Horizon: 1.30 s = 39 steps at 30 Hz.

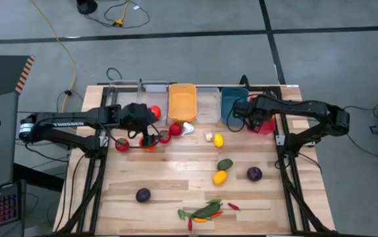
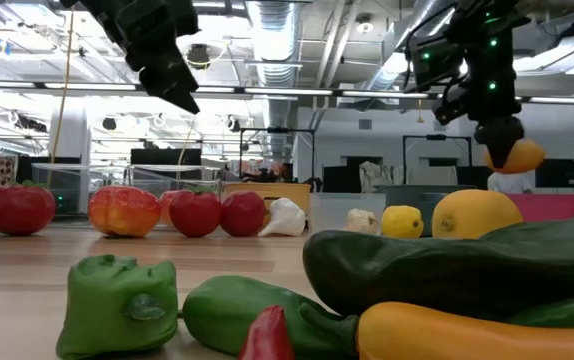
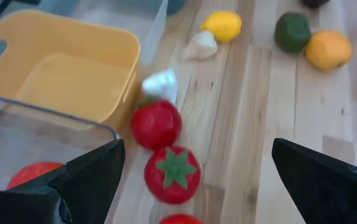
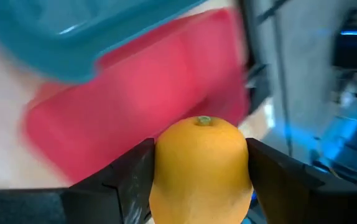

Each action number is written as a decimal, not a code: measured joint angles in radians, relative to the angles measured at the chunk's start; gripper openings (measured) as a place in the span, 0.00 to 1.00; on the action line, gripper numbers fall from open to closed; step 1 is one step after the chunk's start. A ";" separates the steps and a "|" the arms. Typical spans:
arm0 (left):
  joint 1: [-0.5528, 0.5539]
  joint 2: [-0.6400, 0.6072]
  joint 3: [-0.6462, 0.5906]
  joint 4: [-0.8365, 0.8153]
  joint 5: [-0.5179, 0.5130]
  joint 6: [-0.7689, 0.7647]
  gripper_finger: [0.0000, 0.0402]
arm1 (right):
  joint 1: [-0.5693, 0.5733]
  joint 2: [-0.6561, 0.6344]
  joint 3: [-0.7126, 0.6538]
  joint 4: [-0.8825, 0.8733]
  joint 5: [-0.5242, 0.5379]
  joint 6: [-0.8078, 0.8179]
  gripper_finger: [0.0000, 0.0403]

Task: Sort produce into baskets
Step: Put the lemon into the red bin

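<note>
My right gripper [image 1: 257, 119] hangs over the far right of the table, by the teal basket [image 1: 232, 103] and the red basket [image 4: 135, 93]. It is shut on a yellow-orange citrus [image 4: 200, 165]. My left gripper [image 1: 145, 128] is open and empty above a row of red tomatoes [image 3: 172, 174], in front of a clear basket [image 1: 153, 99] and the orange-yellow basket [image 1: 182, 102]. Its fingers [image 3: 91, 174] stand wide apart. One red piece [image 3: 32, 174] lies in the clear basket. My right gripper pinches the citrus by its two opposite sides [image 4: 160, 168] between its two fingers. The fruit's stem end [image 4: 203, 120] faces the wrist camera. The fingers point down, and the citrus [image 2: 515, 157] hangs at their tips, lifted clear of the table.
White garlic [image 1: 188, 128], a lemon [image 1: 218, 139], a green piece [image 1: 224, 164], an orange fruit [image 1: 220, 176] and two purple balls [image 1: 254, 173] [image 1: 143, 194] lie on the table. Chilies and green pieces [image 1: 202, 210] lie near the front edge. More clear baskets [image 1: 207, 104] stand in the far row.
</note>
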 joint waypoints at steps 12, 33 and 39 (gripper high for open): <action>0.000 0.000 0.000 -0.030 -0.024 -0.008 0.98 | 0.001 0.000 0.000 0.024 0.003 0.005 0.66; 0.000 0.000 0.000 -0.028 -0.026 -0.009 0.98 | 0.001 0.000 -0.001 0.083 -0.035 0.004 0.66; 0.000 0.000 0.000 -0.029 -0.026 -0.009 0.98 | 0.000 0.000 -0.001 0.083 -0.076 -0.010 0.66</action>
